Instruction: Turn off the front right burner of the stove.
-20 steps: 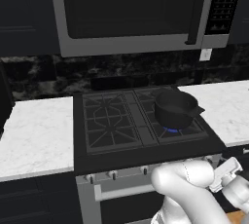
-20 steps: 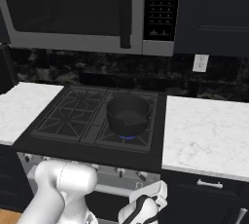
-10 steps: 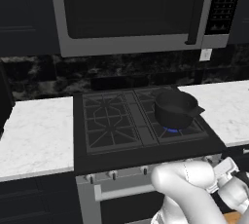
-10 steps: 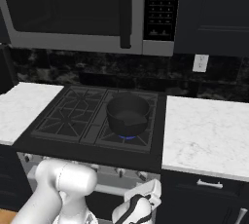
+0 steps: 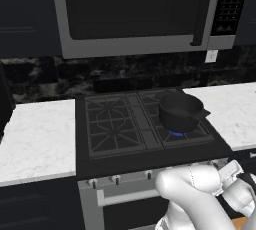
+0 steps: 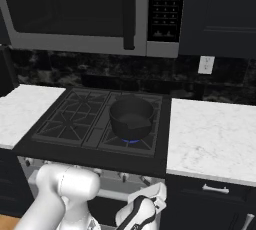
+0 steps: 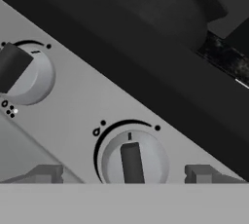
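- The stove (image 5: pixel 115 155) sits between two white marble counters (image 5: pixel 35 141), under a steel-framed microwave (image 5: pixel 135 14).
- A small blue flame shows at the front right burner (image 5: pixel 176 133), at about 4 o'clock on the cooktop from the left base view; from the right base view the same flame (image 6: pixel 131 140) peeks out beneath the pot.
- A black pot (image 6: pixel 131 117) stands on the grate right over that burner, its short handle pointing toward 3 o'clock in the left base view.
- The gripper (image 7: pixel 124 173) is down at the steel front panel, below the cooktop's right end.
- In the hand view its two fingertips (image 7: pixel 46 173) stand wide apart, one on either side of a round silver knob (image 7: pixel 131 160) with a dark bar grip.
- The knob sits between the fingers, and nothing is clasped; whether the pads touch the panel is hard to say from this close.
- A second knob (image 7: pixel 24 72) lies at about 10 o'clock from the first, its dark grip tilted.
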Available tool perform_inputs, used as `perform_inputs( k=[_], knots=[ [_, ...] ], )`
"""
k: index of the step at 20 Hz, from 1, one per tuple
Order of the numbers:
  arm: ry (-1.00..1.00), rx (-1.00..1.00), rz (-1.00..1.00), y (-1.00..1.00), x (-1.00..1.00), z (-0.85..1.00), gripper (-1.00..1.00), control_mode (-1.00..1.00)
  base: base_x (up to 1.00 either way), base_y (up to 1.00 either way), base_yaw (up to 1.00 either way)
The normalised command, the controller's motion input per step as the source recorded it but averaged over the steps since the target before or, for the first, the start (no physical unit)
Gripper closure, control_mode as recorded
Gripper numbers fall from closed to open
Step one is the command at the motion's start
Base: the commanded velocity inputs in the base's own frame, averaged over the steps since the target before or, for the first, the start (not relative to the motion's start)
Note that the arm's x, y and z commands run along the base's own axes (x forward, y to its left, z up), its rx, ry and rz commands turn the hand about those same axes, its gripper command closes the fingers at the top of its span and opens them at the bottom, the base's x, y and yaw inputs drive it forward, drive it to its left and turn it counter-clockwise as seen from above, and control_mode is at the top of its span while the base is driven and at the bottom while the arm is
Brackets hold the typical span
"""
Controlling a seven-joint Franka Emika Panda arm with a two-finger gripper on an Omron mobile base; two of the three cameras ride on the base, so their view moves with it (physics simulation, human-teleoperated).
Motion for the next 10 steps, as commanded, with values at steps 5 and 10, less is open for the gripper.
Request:
perform_inputs(
  k=[5,10],
  knots=[
    [-0.02,0.00,0.00,-0.06,0.02,0.04,-1.00,-1.00,0.00,0.00,0.00],
    [0.00,0.00,0.00,0.00,0.00,0.02,-1.00,-1.00,0.00,0.00,0.00]
  ],
)
